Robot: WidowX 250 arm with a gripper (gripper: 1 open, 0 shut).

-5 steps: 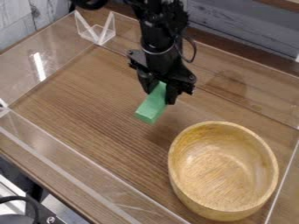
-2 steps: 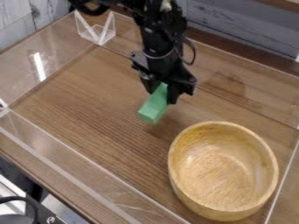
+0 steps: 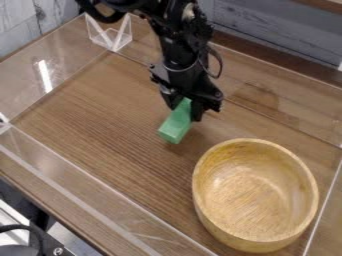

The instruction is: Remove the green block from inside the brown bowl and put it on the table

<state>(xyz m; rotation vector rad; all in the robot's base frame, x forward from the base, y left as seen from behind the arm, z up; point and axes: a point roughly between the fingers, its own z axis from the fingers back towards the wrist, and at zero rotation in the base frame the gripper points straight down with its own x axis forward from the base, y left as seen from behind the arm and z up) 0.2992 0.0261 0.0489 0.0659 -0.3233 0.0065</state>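
Across the table (image 3: 94, 110), ringed by its clear acrylic wall (image 3: 54, 60), the brown bowl (image 3: 254, 192) sits toward the near right with nothing in it. Up and left of its rim the arm holds the gripper (image 3: 187, 100) pointing steeply downward, jaws partly closed on the upper end of the green block (image 3: 175, 123). The block hangs below the jaws, long axis tilted down and leftward, its lower end close to the wood; contact cannot be told. Releasing looks to depend on that last bit of clearance beneath the block.
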